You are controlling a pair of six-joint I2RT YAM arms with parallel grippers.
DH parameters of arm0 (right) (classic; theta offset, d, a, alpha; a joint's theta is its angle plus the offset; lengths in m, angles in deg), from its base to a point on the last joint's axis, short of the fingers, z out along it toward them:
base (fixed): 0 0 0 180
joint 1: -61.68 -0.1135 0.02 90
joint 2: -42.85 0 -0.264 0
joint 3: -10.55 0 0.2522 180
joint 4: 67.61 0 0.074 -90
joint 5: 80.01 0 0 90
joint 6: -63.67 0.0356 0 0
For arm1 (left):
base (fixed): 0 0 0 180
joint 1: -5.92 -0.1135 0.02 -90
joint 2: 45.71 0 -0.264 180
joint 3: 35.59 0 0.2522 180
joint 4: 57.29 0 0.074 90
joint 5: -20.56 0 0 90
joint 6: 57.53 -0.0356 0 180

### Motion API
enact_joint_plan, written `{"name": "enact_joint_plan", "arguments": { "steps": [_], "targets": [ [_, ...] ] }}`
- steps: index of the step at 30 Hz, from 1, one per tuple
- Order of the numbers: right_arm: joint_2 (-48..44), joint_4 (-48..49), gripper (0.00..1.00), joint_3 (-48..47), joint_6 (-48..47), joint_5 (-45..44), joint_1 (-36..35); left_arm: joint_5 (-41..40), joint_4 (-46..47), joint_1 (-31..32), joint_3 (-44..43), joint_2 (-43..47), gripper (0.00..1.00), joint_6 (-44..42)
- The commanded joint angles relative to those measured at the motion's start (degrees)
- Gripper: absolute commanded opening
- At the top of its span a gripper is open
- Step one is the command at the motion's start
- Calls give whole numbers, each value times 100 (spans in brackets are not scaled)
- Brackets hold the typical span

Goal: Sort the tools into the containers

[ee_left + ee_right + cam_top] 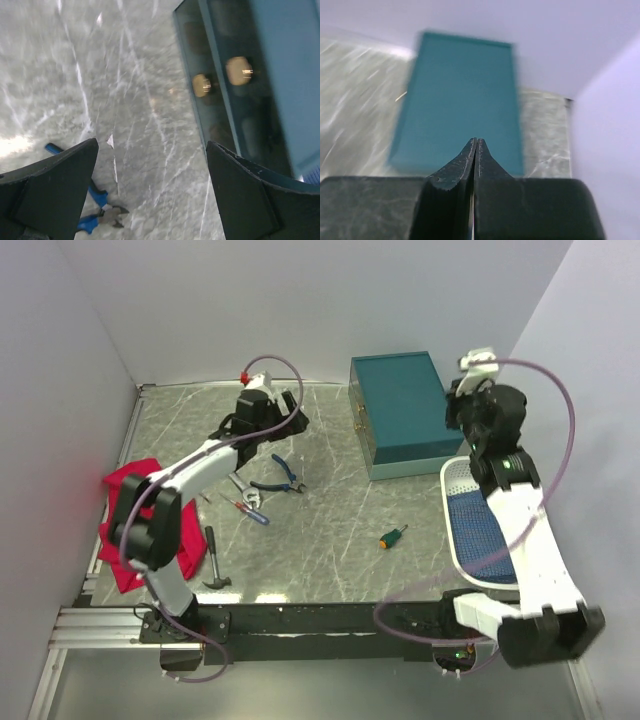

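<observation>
Basically, grey marbled tabletop (330,540), pale walls on far, left and right sides. Then left arm (200,465), reaching from near-left base up toward far centre, and right arm (530,530), stretched along right edge toward far right. Next, teal box (400,410) at far right of centre, lid down, two gold fittings (202,85) on its left-facing side, blurred in left wrist view; same box filling about a quarter of right wrist view (460,100). Just on near side of it, white oval basket (455,490) with blue lining (480,530), largely hidden under right arm, contents not readable. At left edge, red cloth (125,485), bunched, partly under left arm. Now left pincer (152,145): spread wide, gripping nothing, hovering above bare marble just left of box. And right pincer (475,145): pressed fully closed, nothing between fingers, raised over near end of box and pointing along lid. Visible tools all lying loose on tabletop. Near left arm base, black-handled hammer (213,560), head toward near edge. Left of centre, blue-handled pliers (280,478), also low in left wrist view (100,212). Just beside them on left, silver wrench (247,492). Just nearward of that, red-and-blue-handled screwdriver (245,510). Smallest, stubby orange-and-green screwdriver (392,536), alone near centre, well apart from other tools, between them and basket.
</observation>
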Motion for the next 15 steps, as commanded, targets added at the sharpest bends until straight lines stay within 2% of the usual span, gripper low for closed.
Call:
{"name": "enact_joint_plan", "arguments": {
  "steps": [1,3,4,5,7,8,10,11,12,15],
  "targets": [
    [1507,1283,0,-193,1030,-1523,748,-27,35,123,-510,-716,96,678],
    [2028,871,0,-878,1671,-1437,1128,43,132,220,-713,-929,99,537],
    [2526,704,0,-1124,1856,-1297,1512,104,175,308,-862,-1139,96,484],
    [2775,459,0,-1561,2092,-956,1655,166,272,343,-924,-1236,83,466],
    [3502,229,0,-2012,2209,-647,1902,447,447,414,-1004,-1491,67,475],
    [3742,-51,0,-2466,2235,-97,2103,552,622,431,-1004,-1562,52,466],
    [4434,-404,0,-2969,2218,834,2306,780,773,502,-1013,-1746,35,466],
    [4586,-440,4,-3207,2218,1806,2542,868,843,519,-1022,-1808,12,457],
    [4675,-432,7,-3218,2244,1963,2579,930,931,563,-1030,-1870,1,457],
    [5000,-528,2,-3367,2043,2210,2615,1080,1089,599,-1118,-2116,1,510]
  ]
}}
